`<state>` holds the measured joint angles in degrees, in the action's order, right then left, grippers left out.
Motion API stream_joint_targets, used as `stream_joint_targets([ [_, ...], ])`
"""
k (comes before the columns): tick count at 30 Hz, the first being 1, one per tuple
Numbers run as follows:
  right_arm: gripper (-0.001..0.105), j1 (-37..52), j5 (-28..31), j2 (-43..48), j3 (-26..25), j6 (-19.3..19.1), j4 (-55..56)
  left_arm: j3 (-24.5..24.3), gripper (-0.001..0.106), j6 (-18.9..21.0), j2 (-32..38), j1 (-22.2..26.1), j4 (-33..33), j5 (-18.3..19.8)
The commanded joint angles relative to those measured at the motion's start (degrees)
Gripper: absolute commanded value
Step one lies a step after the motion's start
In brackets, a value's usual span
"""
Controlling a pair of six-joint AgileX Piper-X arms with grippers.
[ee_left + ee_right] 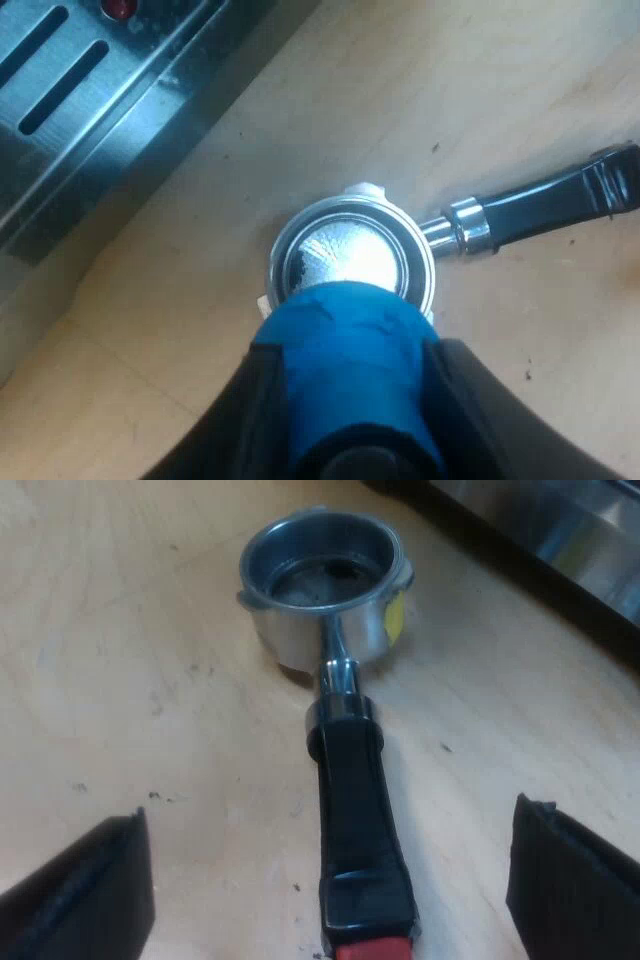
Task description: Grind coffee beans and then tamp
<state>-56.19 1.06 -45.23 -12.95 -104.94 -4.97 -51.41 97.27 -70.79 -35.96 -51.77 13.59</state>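
The left end effector (355, 400) gripped the blue tamper (345, 350) just over the metal holder (355, 250). The holder lay on the worktop (450, 100) near the espresso machine (100, 90), its basket showing only a dark smear. The right end effector (330, 880) gaped wide and empty, its fingers either side of the handle (355, 830).

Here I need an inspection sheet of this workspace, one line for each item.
Surface: light wooden table.
Job's things: metal holder lies loose on the table, dark traces in its basket; blue tamper is over the basket's rim.
Clutter: a few dark specks on the table.
Grippers: left gripper shut on the tamper; right gripper open, fingers either side of the handle, not touching.
Cables: nothing seen.
Surroundings: espresso machine near the holder.
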Motion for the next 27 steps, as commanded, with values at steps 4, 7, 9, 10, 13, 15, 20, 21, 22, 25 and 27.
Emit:
stream_joint_targets([
  [4,0.074,-0.2,0.2,0.3,0.0,0.5,-0.4,-0.4,0.000,0.6,-1.8,-0.3,3.5,3.1],
  [7,0.074,-0.2,0.2,0.3,0.0,1.3,-0.4,-0.4,0.000,0.6,-2.8,-0.3,4.2,3.2],
  [9,0.074,-0.2,0.2,0.3,0.0,1.3,-0.4,-0.4,0.000,0.6,-3.6,-0.3,4.4,3.4],
  [10,0.074,-0.2,0.2,0.3,0.0,1.3,-0.4,-0.4,0.000,0.6,-4.3,-0.3,4.4,4.0],
  [13,0.074,-0.2,0.2,0.3,0.0,1.5,-0.4,-0.4,0.000,0.6,-6.2,-0.3,4.4,4.7],
  [15,0.074,-0.2,0.2,0.3,0.0,1.5,-0.4,-0.4,0.000,0.6,-7.4,-0.3,4.4,4.7],
  [20,0.074,-0.2,0.2,0.3,0.0,2.2,-0.4,-0.4,0.000,0.6,-9.8,-0.3,4.6,4.7],
  [21,0.074,-0.2,0.2,0.3,0.0,2.3,-0.4,-0.4,0.000,0.6,-10.4,-0.3,4.9,4.7],
  [22,0.074,-0.2,0.2,0.3,0.0,2.3,-0.4,-0.4,0.000,0.6,-10.8,-0.3,5.4,4.7],
  [25,0.074,-0.2,0.2,0.3,0.0,2.3,-0.4,-0.4,0.000,0.6,-11.3,-0.3,6.6,4.7],
  [27,0.074,-0.2,0.2,0.3,0.0,2.3,-0.4,-0.4,0.000,0.6,-11.3,-0.3,7.1,4.7],
])
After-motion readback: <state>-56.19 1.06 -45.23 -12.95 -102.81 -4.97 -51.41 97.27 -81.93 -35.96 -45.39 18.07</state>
